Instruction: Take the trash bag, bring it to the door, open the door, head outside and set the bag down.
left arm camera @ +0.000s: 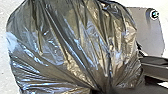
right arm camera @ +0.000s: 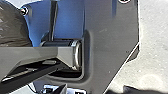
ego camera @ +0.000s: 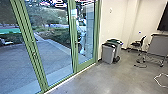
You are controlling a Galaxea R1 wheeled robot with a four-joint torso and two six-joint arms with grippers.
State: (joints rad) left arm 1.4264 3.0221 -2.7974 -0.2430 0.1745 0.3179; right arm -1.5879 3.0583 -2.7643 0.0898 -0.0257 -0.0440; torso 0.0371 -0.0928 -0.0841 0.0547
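Grey floor (ego camera: 100, 80), blurred sheet (ego camera: 74, 13) on glass door (ego camera: 86, 64), left pincer (left arm camera: 105, 91) gripping trash bag (left arm camera: 75, 47), right pincer unclear

Over on the left are the doors (ego camera: 72, 37), paving (ego camera: 15, 65) beyond them. Bins (ego camera: 108, 53) stand on the floor (ego camera: 100, 80) right of them, by the wall (ego camera: 115, 22); further right, a chair (ego camera: 136, 44) sits near a desk (ego camera: 158, 46).

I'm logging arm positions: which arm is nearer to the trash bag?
Left. The trash bag looms large before the left arm's camera, its folds bunching close by; the right arm seems farther off, the bag at its view's edge.
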